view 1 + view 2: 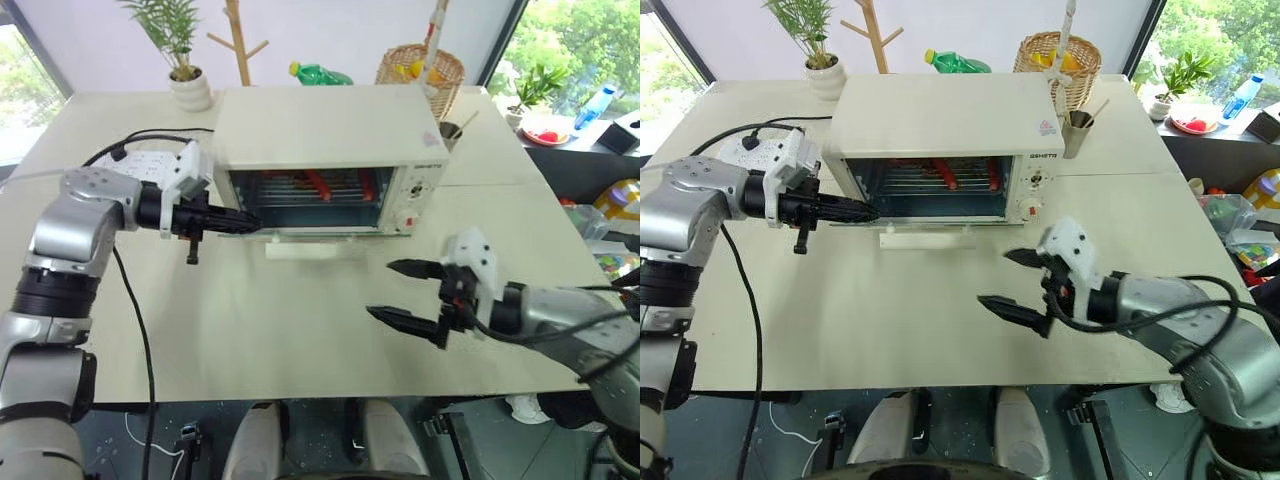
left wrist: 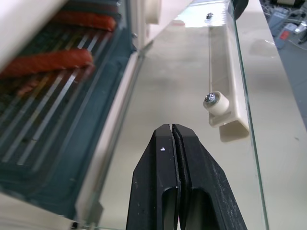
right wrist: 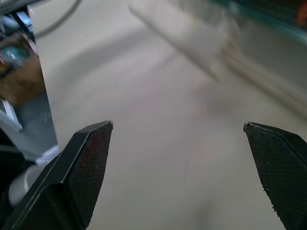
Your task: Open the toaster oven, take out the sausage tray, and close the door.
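Left side of the desk [image 1: 300,340]: white power strip [image 1: 150,165] with a black cable [image 1: 135,310] running off the front edge. Potted plant [image 1: 185,70] at the back left, wooden rack [image 1: 238,40] behind it.

Left gripper [image 1: 245,219]: fingers pressed fully together, nothing between them, pointing right toward the oven mouth. Tip sits over the left end of the door [image 1: 310,236]. Left wrist view has the closed fingertips [image 2: 178,158] just above the glass pane; can't tell whether they touch it.

Toaster oven [image 1: 320,130], cream-white, mid-desk toward the back. The door is only partly open, tilted above the desk in front of the cavity, with the cream bar handle [image 1: 300,250] at its front edge. Knobs and a red light on the right panel [image 1: 422,195].

Sausage tray [image 1: 310,188] is inside the oven, on the wire rack. Reddish sausages [image 2: 53,60] visible through the opening, lying across the bars.

Behind the oven: green bottle [image 1: 320,73] on its side, wicker basket [image 1: 420,65], metal cup [image 1: 450,130] right of the oven.

Right gripper [image 1: 405,292]: fingers spread wide, empty. It hangs over bare desk in front of and to the right of the oven, well apart from the door and handle. Right wrist view shows both fingertips [image 3: 91,158] far apart above the desktop.
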